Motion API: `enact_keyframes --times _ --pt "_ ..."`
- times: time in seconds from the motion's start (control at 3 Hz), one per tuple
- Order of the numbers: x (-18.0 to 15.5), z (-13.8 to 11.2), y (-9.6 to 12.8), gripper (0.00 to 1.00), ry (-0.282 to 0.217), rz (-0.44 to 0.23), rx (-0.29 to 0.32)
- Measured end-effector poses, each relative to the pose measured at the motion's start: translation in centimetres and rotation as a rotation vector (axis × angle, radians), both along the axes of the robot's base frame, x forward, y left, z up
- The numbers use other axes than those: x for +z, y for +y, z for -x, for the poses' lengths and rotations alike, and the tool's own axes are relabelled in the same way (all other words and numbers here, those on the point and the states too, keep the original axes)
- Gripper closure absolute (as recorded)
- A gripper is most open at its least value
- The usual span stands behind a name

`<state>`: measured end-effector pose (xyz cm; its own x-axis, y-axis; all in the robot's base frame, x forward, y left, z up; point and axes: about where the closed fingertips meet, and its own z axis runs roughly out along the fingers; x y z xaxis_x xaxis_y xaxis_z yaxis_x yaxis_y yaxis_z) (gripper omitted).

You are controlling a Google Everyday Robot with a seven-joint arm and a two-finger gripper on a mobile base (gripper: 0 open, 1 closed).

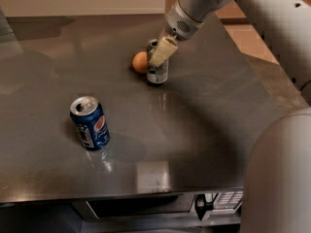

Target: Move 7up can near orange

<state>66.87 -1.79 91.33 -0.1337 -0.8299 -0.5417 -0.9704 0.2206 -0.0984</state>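
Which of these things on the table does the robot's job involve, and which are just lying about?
Part of the job: silver-white 7up can with green markings, standing right beside the small round orange fruit; the robot's gripper, at the can's upper part.
Just lying about: dark blue Pepsi can, upright, alone toward the front left of the grey metal table.
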Motion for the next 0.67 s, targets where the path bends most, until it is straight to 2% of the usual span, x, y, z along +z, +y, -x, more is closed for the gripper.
enact_keyframes --times 0.67 --pt "-1.56 0.37 -0.66 0.12 0.033 -0.029 -0.009"
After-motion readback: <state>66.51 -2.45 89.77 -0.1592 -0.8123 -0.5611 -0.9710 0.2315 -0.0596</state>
